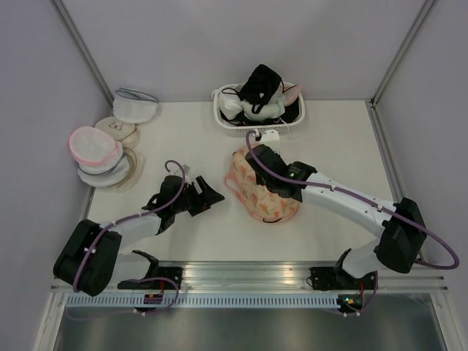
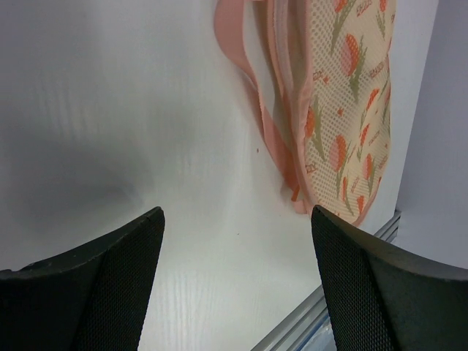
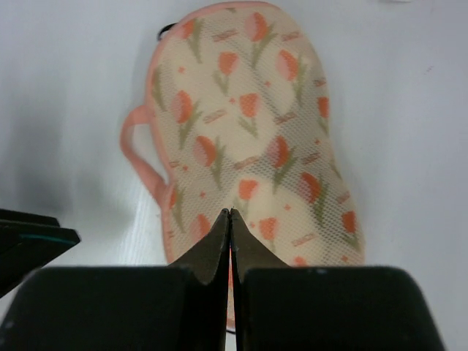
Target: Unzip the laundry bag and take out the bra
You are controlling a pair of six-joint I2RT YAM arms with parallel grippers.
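In the middle of the top view, the laundry bag (image 1: 267, 201) lies flat on the white table (image 1: 336, 139), partly under my right arm. My right pincer (image 3: 230, 219) sits over the bag's lower end in its wrist view. Its fingers are pressed tip to tip, and I cannot tell whether they pinch anything. My left pincer (image 1: 210, 197), just left of the bag, gapes wide and holds nothing.

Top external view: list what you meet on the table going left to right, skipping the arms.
pink-rimmed mesh bag → grey-rimmed mesh bag → laundry bag. The basket overlaps the laundry bag, so it is left out.
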